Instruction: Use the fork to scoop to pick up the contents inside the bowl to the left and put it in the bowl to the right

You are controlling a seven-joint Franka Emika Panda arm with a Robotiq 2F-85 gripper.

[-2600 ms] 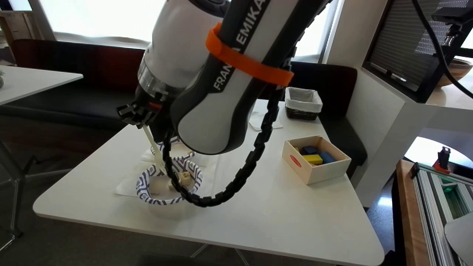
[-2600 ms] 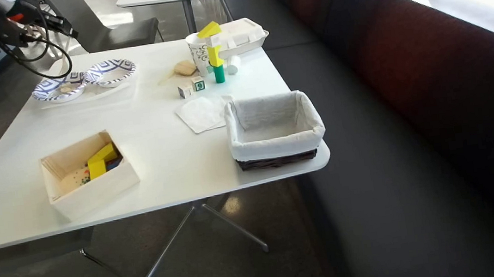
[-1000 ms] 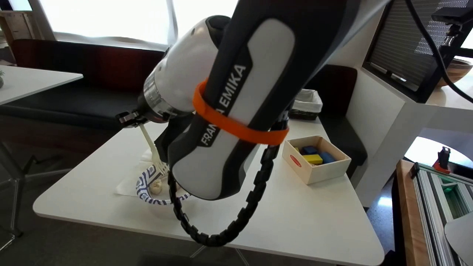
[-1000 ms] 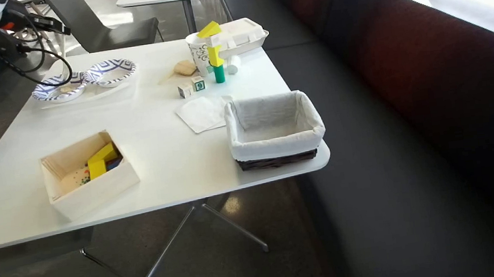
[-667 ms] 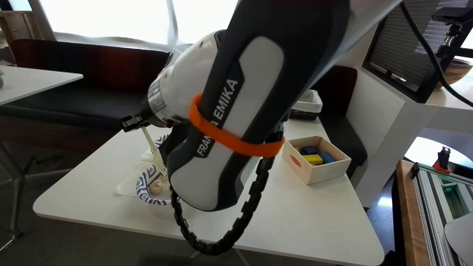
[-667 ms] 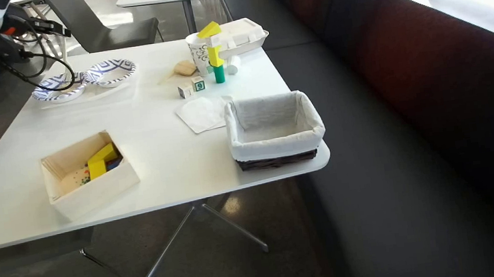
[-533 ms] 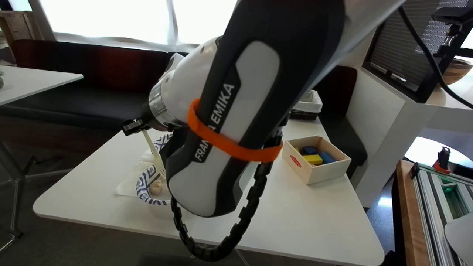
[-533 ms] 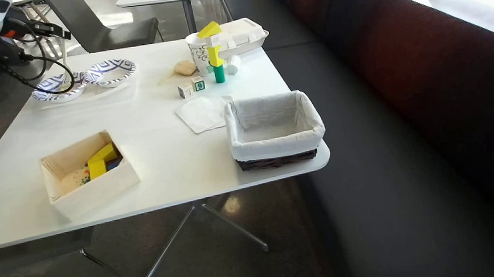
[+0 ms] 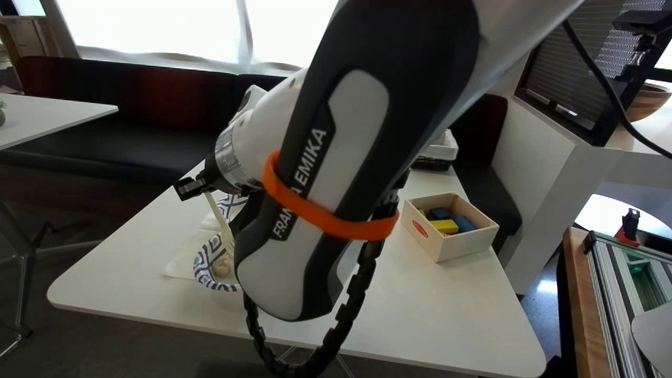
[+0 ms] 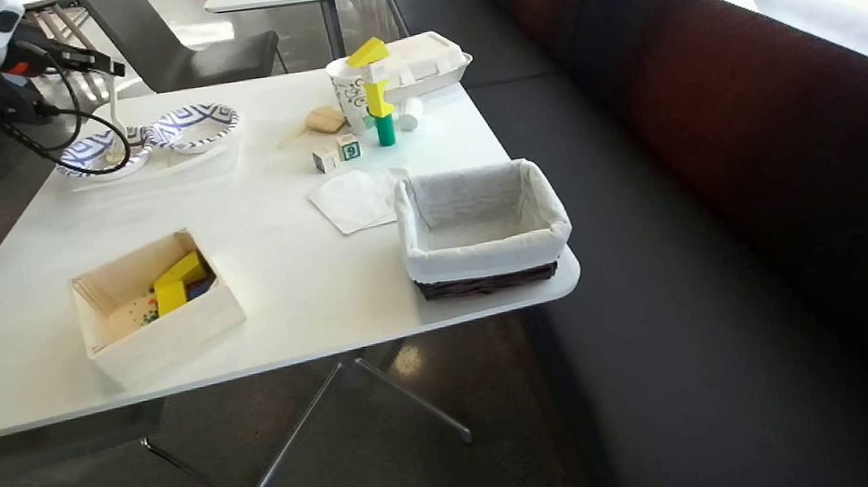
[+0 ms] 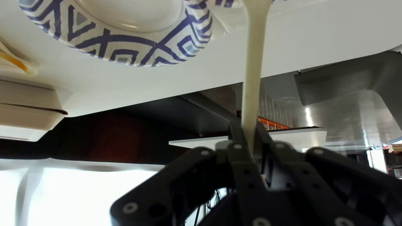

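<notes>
My gripper (image 9: 191, 186) is shut on the handle of a cream fork (image 9: 220, 218), which points down. It also shows in an exterior view (image 10: 116, 67) and in the wrist view (image 11: 250, 131). The fork's tines reach into the left patterned bowl (image 10: 76, 153), the nearer bowl (image 9: 202, 268) in an exterior view. A pale lump (image 9: 221, 265) lies in that bowl; the arm hides the rest. The right bowl (image 10: 219, 113) stands beside it and shows nothing inside in the wrist view (image 11: 125, 47). I cannot tell whether the tines touch food.
A wooden box of blocks (image 9: 451, 247) and a lined basket (image 10: 485, 258) stand on the white table (image 10: 283, 285). A block tower (image 10: 379, 103), paper cup (image 10: 347, 90), letter cubes (image 10: 338, 155), napkins (image 10: 355, 199) and takeout box (image 10: 426, 65) are farther along.
The forearm has swung lower and covers more of the bowls. The gripper has tilted and sunk slightly with the fork. A pale lump now shows at the left inside of the nearer bowl.
</notes>
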